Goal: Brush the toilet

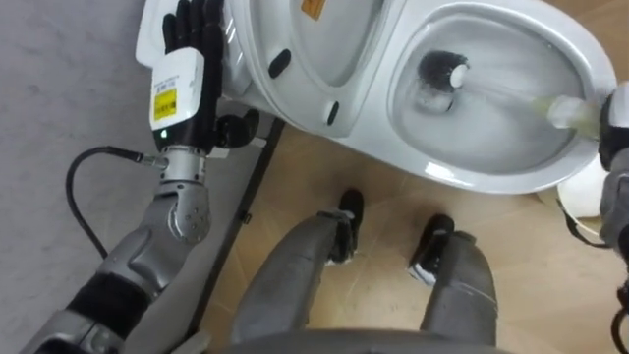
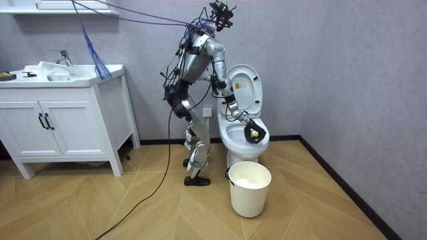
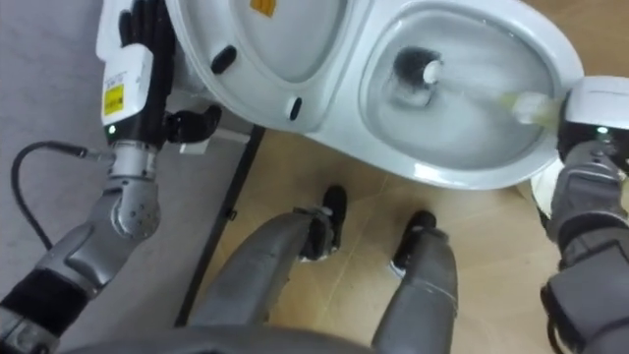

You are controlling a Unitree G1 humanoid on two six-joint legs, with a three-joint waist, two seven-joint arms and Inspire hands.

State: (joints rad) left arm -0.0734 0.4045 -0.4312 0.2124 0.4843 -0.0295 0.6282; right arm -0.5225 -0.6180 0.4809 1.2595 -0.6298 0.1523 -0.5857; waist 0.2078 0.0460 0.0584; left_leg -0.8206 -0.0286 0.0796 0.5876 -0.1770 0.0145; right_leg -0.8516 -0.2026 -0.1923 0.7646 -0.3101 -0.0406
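Room view showed the robot standing right against the white ceramic toilet (image 2: 233,143), bent over it. A white plastic bucket (image 2: 250,188) sat on the floor just in front of the toilet. The white toilet lid (image 1: 314,39) was raised, leaving the bowl open.

The black left hand (image 1: 192,44) was up beside the lid's outer edge, away from the bowl, with fingers straight and nothing in it. The right hand (image 1: 614,123) was at the bowl rim on the robot's right, closed round the handle end of the toilet brush (image 1: 444,71), which has a pale translucent handle and a black bristle head.

Key relation: the brush's long axis ran from the right hand across the bowl toward the lid side, with the head down in the bowl well. Only the right hand was near the bowl. My read: the next scrub stroke goes along that axis, driven from the right wrist.
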